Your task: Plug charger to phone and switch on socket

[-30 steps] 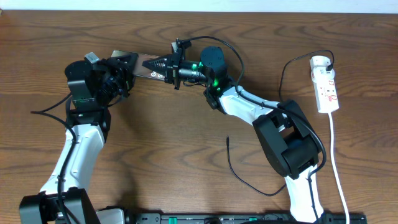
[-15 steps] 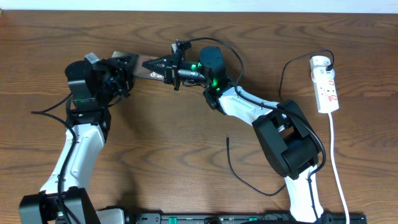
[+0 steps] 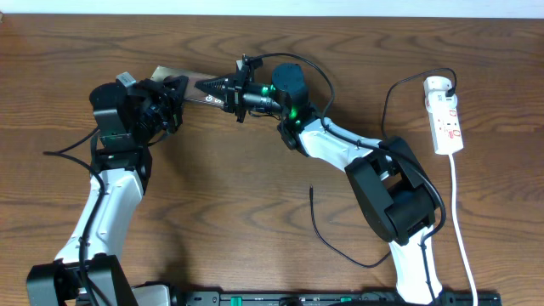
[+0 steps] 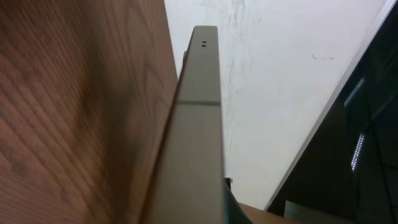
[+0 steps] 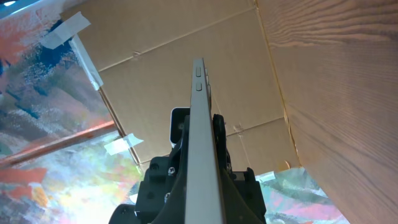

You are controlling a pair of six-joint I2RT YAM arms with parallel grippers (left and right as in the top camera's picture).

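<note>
Phone (image 3: 197, 85): near the table's far edge, left of centre, gripped at both ends.
Left claw (image 3: 170, 92): clenched on the phone's left end.
Right claw (image 3: 223, 89): clenched on its right end.
Charger (image 3: 312, 194): plug tip lay loose on the table, well apart.
Socket (image 3: 444, 119): far right, untouched.
Advice: one claw should steady the phone with its port end exposed, freeing the other to fetch the plug.
</note>
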